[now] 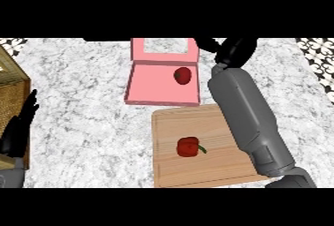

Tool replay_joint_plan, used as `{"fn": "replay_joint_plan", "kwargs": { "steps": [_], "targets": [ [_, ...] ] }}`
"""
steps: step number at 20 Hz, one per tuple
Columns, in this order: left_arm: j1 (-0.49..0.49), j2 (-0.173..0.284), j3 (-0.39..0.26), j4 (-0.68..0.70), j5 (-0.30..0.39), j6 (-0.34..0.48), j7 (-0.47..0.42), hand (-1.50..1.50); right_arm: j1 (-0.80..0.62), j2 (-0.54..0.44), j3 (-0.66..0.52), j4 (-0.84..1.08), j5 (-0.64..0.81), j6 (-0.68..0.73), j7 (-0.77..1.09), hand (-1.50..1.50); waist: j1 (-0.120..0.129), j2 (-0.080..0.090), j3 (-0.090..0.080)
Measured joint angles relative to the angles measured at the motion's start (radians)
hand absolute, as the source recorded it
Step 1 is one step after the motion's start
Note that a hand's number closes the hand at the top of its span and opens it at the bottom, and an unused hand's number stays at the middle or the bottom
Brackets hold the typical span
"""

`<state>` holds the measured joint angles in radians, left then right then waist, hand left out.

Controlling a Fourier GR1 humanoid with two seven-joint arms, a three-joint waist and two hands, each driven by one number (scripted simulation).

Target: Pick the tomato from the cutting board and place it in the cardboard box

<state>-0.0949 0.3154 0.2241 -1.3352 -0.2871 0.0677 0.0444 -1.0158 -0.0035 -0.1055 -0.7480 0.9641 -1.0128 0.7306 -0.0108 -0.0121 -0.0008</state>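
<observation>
A dark red tomato (183, 76) lies inside the pink open-lidded box (153, 88), near its right wall. My right hand (232, 50) hovers just past the box's far right corner, fingers (209, 43) relaxed and holding nothing, a short way from the tomato. The right forearm runs down across the right side of the wooden cutting board (195, 174) and hides that edge. On the board sits a red vegetable with a green stem (189, 147). My left hand (18, 128) rests open at the left edge, fingers up.
A wooden crate (9, 75) stands at the far left edge, just behind the left hand. Bare marble counter (85, 132) spreads between the crate, the box and the board. Patterned tiles show at the top corners.
</observation>
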Motion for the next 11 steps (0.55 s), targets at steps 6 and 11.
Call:
{"fn": "replay_joint_plan", "kwargs": {
  "steps": [6, 11],
  "targets": [
    [0.016, 0.017, 0.028, 0.007, 0.009, -0.006, 0.006, 0.00, 0.234, 0.003, 0.098, -0.307, 0.058, 0.066, 0.094, -1.50, -0.040, -0.012, -0.001],
    [0.043, 0.018, 0.040, -0.008, 0.018, -0.008, 0.002, 0.00, 0.458, -0.003, 0.181, -0.609, 0.098, 0.178, 0.159, -1.50, -0.052, -0.014, -0.001]
  ]
}}
